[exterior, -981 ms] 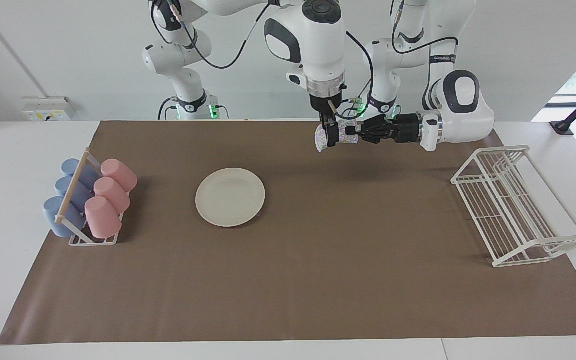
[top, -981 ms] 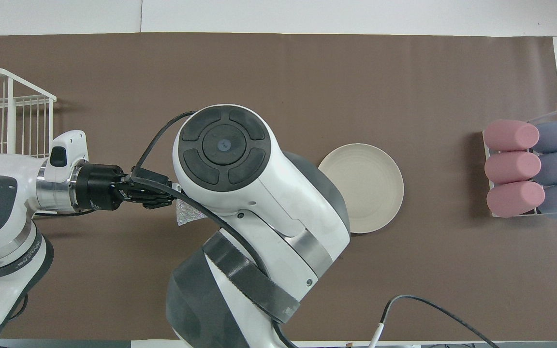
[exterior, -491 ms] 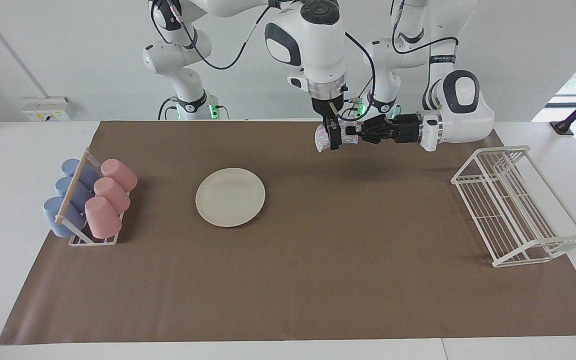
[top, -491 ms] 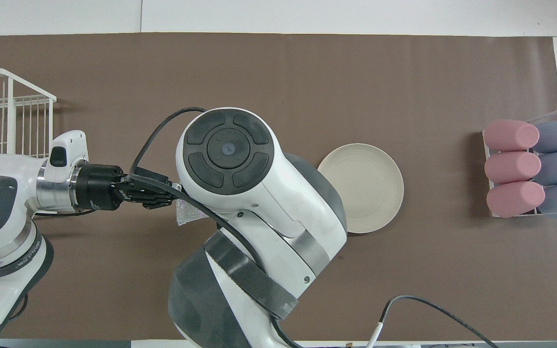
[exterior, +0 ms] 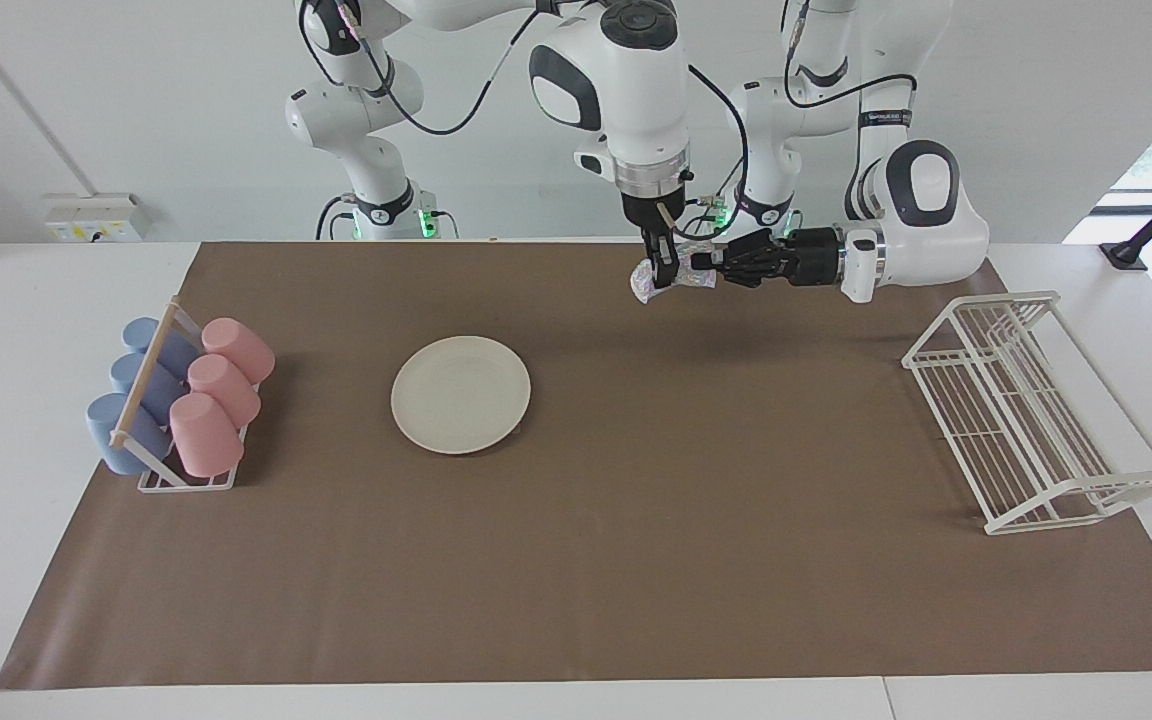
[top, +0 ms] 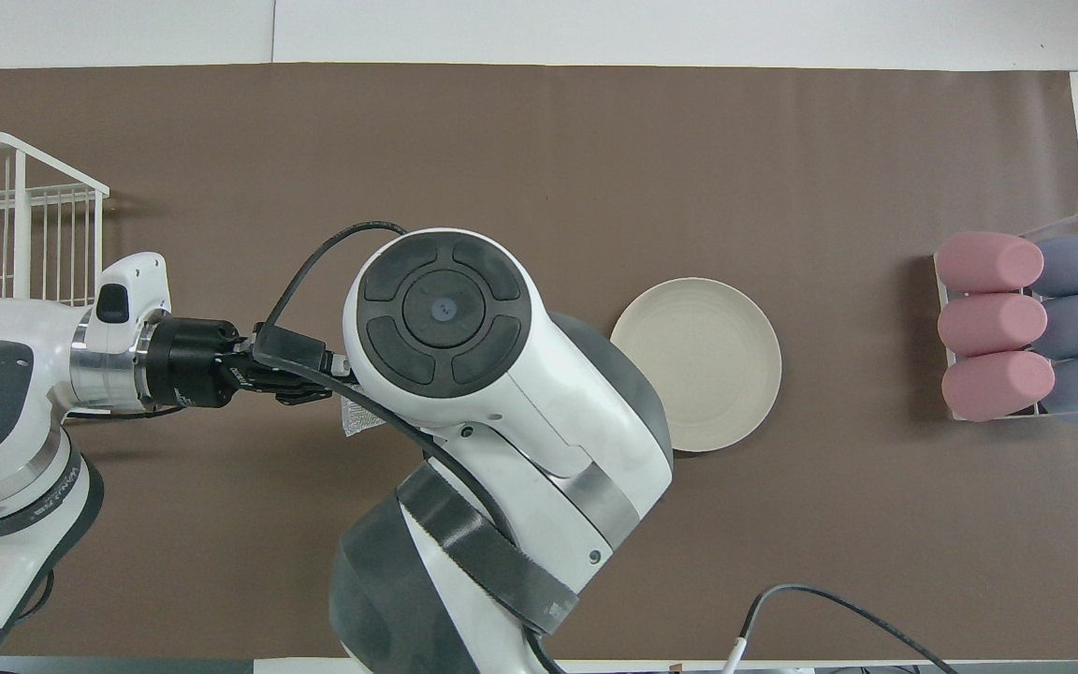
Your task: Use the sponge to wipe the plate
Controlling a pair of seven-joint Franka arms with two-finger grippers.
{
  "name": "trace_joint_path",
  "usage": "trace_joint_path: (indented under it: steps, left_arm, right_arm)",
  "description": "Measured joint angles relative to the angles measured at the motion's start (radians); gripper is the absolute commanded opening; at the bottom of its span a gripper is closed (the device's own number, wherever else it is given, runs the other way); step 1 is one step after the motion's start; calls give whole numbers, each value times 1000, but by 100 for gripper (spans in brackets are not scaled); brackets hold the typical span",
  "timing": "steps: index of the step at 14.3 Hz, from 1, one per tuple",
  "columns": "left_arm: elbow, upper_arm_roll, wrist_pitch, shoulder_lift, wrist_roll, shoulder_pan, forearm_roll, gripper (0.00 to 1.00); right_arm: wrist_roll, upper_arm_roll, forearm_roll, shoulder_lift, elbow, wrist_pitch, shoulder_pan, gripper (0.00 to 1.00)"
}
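The cream-white plate (exterior: 461, 394) (top: 698, 363) lies flat on the brown mat, with nothing on it. The silvery sponge (exterior: 648, 281) (top: 357, 419) hangs in the air over the mat, toward the left arm's end from the plate. My left gripper (exterior: 699, 264) (top: 322, 384) reaches in level and is shut on one end of the sponge. My right gripper (exterior: 662, 264) points straight down from above, its fingers closing on the same sponge. In the overhead view the right arm's wrist hides its own fingers.
A rack of pink and blue cups (exterior: 181, 400) (top: 1026, 328) stands at the right arm's end of the mat. A white wire dish rack (exterior: 1026, 410) (top: 15, 215) stands at the left arm's end. The brown mat (exterior: 636, 560) covers the table.
The right gripper's fingers have begun to close on the sponge. The left gripper has kept its hold without moving.
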Motion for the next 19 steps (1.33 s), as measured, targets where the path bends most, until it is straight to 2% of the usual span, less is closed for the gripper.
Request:
trace_joint_path:
  steps: [5,6,7,15,19]
  left_arm:
    - [0,1,0,-1,1,0,0,0]
    - [0,1,0,-1,1,0,0,23]
    - [0,1,0,-1,1,0,0,99]
    - [-1,7,0,-1,-22,1,11,100]
    - [-1,14,0,-2,-23,34,103,100]
  right_arm:
    - [0,0,0,0,-5,20,0,0]
    - [0,0,0,0,-6,21,0,0]
    - [0,0,0,-1,-6,21,-1,0]
    - [-4,-7,0,-1,-7,54,-40,0]
    - [-21,-8,0,-6,-11,51,-97,0]
